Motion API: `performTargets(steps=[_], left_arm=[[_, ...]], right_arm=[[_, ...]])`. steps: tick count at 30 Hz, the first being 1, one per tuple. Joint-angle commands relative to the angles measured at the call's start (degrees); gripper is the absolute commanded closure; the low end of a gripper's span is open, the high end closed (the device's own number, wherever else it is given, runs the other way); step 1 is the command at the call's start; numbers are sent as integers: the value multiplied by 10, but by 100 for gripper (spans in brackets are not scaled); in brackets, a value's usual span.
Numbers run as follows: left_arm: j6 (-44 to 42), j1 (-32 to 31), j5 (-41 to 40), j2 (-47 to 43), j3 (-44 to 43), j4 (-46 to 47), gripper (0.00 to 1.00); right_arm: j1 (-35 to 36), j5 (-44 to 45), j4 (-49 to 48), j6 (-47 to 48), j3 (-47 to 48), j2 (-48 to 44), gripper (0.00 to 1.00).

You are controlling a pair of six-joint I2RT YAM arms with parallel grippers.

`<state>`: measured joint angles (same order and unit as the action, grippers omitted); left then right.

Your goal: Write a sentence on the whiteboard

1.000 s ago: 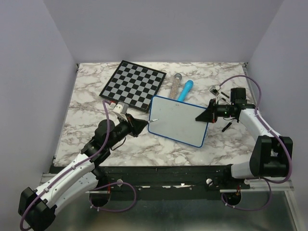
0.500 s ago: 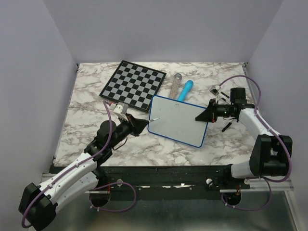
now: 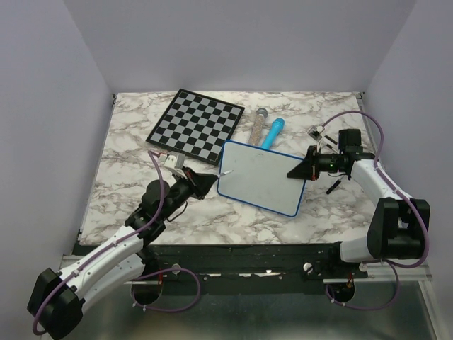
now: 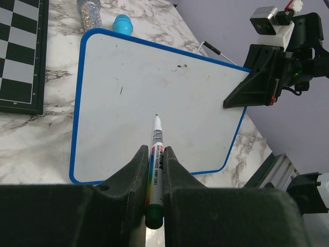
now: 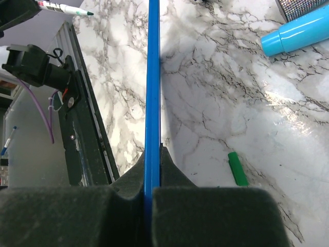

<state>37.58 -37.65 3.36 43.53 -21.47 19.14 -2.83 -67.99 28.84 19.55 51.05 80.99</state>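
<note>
From the top view, the whiteboard [image 3: 260,177] is found held up above the marble table [image 3: 127,177], a bit right of centre and turned slightly askew, just in front of the chessboard [image 3: 196,124], with a light blue tube [image 3: 272,132] and a glittery silver one [image 3: 256,124] poking out behind its far edge. It's seen as a flat white rectangle with a thin blue rim and rounded corners. The left gripper [image 3: 209,180] is parked at its left edge and the right gripper [image 3: 294,172] at its right edge, near the far corner. Over on the left wrist cam, the board's face is shown pretty much plain white, only a few tiny dark specks and a short scratch-like mark can be made out on it. A pen [image 4: 156,149] with a rainbow label is pinched tight between the left fingers, tip pointed over the middle of the board; whether the tip is actually touching can't be told. The right gripper's black fingers are seen at the board's right rim. On the right wrist cam the board is caught edge-on as one blue line, and the right fingers are pressed together on that rim, so it's clamped. A small green cap [image 5: 237,168] is lying on the marble just beside it
</note>
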Motion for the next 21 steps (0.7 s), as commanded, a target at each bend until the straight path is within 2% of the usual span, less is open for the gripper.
performTargets(steps=[1,5,10,13,21], left_arm=[[23,-2,-29,-43,43,55,100],[47,0,-44,-60,74,85,100],[43,1,-46,-59,65,73,100],[42,1,-51,-58,58,69,100],[37,1,-64,-57,49,49,100]], right_arm=[[-1,-7,0,14,15,4,99],[-1,-5,-3,11,14,4,99],[-1,-1,-16,-7,6,0,99],[-1,4,-47,-42,-9,-15,99],[-1,30,-201,-178,-98,-87,99]])
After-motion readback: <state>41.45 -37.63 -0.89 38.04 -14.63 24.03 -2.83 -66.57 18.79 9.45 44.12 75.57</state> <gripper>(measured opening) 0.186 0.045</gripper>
